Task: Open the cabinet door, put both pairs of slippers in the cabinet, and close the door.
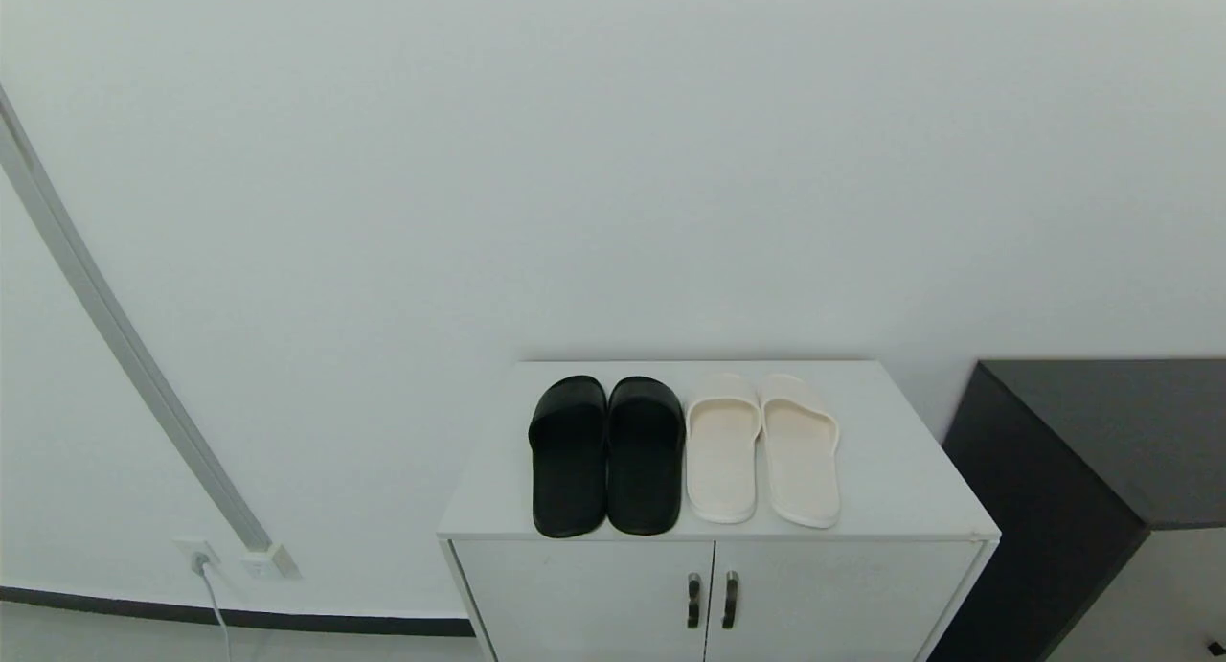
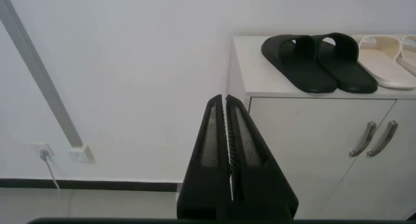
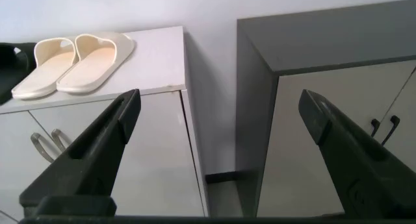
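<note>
Left gripper (image 2: 225, 102) has its two fingers pressed flat together, nothing between them. Right gripper (image 3: 220, 102) is the opposite: fingers spread wide, also holding nothing.

Past the left fingers is mostly bare wall (image 1: 383, 212), with the white cabinet (image 1: 910, 470) off to one side of them. The right fingers frame the gap between that cabinet and the dark cabinet (image 1: 1054, 470) next to it. So neither one is lined up with the doors (image 1: 584, 600) yet, I'd say.

The bit that matters: both doors are shut, and the two handles (image 1: 711, 600) sit side by side at the centre seam, bottom middle of the head frame. They're upright bars, long axis vertical, so a grab would want the fingers closing across them sideways. Each arm has to swing inward to reach them. I honestly can't tell which is nearer, but the right one is already open, so it looks readier to me.

Slippers are on top of the cabinet, lower middle of the frame. The black pair (image 1: 606, 456) is on the left and the cream pair (image 1: 763, 449) just beside it on the right, heels at the front edge.

Nothing done so far – door first.
</note>
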Robot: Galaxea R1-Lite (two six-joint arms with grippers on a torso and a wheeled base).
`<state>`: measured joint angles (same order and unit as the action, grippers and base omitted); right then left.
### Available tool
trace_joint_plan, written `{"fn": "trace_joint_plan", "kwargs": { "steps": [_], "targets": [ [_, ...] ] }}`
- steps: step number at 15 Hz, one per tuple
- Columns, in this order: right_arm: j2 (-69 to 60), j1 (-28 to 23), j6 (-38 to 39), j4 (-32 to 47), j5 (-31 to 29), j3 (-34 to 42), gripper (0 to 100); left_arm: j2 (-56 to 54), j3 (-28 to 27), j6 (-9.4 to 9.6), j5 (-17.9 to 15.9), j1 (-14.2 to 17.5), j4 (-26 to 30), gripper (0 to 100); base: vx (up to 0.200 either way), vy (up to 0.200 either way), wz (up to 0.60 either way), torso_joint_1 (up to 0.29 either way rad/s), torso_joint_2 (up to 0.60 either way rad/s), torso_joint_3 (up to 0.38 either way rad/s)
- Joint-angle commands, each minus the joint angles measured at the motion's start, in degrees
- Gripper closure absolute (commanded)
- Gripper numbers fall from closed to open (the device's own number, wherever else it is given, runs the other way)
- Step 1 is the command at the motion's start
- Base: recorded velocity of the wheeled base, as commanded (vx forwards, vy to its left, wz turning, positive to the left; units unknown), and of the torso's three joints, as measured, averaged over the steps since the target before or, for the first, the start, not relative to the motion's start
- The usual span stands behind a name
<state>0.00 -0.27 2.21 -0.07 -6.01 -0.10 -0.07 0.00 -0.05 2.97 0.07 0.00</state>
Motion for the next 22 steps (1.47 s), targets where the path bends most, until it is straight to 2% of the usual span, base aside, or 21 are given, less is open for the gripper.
{"fn": "trace_joint_plan", "kwargs": {
  "steps": [1, 5, 6, 7, 8, 9, 11, 12, 13, 15, 17, 19, 20, 21, 22],
  "targets": [
    [0.1, 0.0, -0.2, 0.0, 0.0, -0.1, 0, 0.1, 0.0, -0.13, 0.0, 0.0, 0.0, 100, 0.000, 0.000, 0.00, 0.000, 0.00, 0.000],
    [0.1, 0.0, -1.9, -0.5, 1.1, 0.0, 0, 0.1, 0.0, -0.04, -0.1, 0.0, 0.0, 100, 0.000, 0.000, 0.00, 0.000, 0.00, 0.000],
    [5.2, 0.8, 5.5, -1.6, 0.9, -12.1, 0, 0.1, 0.0, -0.04, -0.1, 0.0, 0.0, 100, 0.000, 0.000, 0.00, 0.000, 0.00, 0.000],
    [11.0, 2.2, 9.3, 1.9, 1.0, -19.7, 0, 0.1, 0.0, 0.05, -0.2, 0.0, 0.1, 100, 0.000, 0.000, 0.00, 0.000, 0.00, 0.000],
    [15.2, 2.6, 4.8, 6.7, 3.6, -20.3, 0, 0.1, 0.0, 0.05, -0.2, 0.0, 0.1, 100, 0.000, 0.000, 0.00, 0.000, 0.00, 0.000],
    [19.9, 2.6, 0.5, 8.0, 7.6, -18.3, 0, 0.1, 0.0, 0.05, -0.2, 0.0, 0.0, 100, 0.000, 0.000, 0.00, 0.000, 0.00, 0.000],
    [30.8, 3.0, 0.3, 2.4, 11.1, -15.5, 0, 0.1, 0.0, -0.04, -0.2, 0.0, 0.1, 100, 0.000, 0.000, 0.00, 0.000, 0.00, 0.000],
    [39.1, 4.9, 0.4, -5.4, 11.9, -15.0, 0, 0.1, 0.0, 0.05, -0.2, 0.0, 0.0, 100, 0.000, 0.000, 0.00, 0.000, 0.00, 0.000],
    [45.2, 7.7, 1.3, -9.9, 11.6, -15.1, 0, 0.1, 0.0, 0.05, -0.2, 0.0, 0.0, 100, 0.000, 0.000, 0.00, 0.000, 0.00, 0.000],
    [56.4, 14.7, 4.6, -18.6, 7.7, -16.6, 0, 0.1, 0.0, 0.05, -0.2, 0.0, 0.1, 100, 0.000, 0.000, 0.00, 0.000, 0.00, 0.000],
    [64.9, 25.1, 9.3, -24.6, -1.6, -19.0, 0, 0.1, 0.0, 0.05, -0.2, 0.0, 0.1, 100, 0.000, 0.000, 0.00, 0.000, 0.00, 0.000],
    [72.6, 34.3, 13.4, -26.6, -9.7, -24.1, 0, 0.1, 0.0, 0.05, -0.2, 0.0, 0.0, 100, 0.000, 0.000, 0.00, 0.000, 0.00, 0.000],
    [74.4, 35.8, 14.1, -26.6, -11.4, -25.5, 0, 0.1, 0.0, 0.05, -0.2, 0.0, 0.0, 100, 0.000, 0.000, 0.00, 0.000, 0.00, 0.000],
    [80.1, 40.6, 16.3, -26.6, -15.9, -30.4, 0, 0.1, 0.0, 0.05, -0.2, 0.0, 0.0, 100, 0.000, 0.000, 0.00, 0.000, 0.00, 0.000],
    [82.6, 42.0, 17.0, -26.6, -17.6, -32.8, 0, 0.1, 0.0, 0.05, -0.2, 0.0, 0.1, 100, 0.000, 0.000, 0.00, 0.000, 0.00, 0.000]
  ]
}}
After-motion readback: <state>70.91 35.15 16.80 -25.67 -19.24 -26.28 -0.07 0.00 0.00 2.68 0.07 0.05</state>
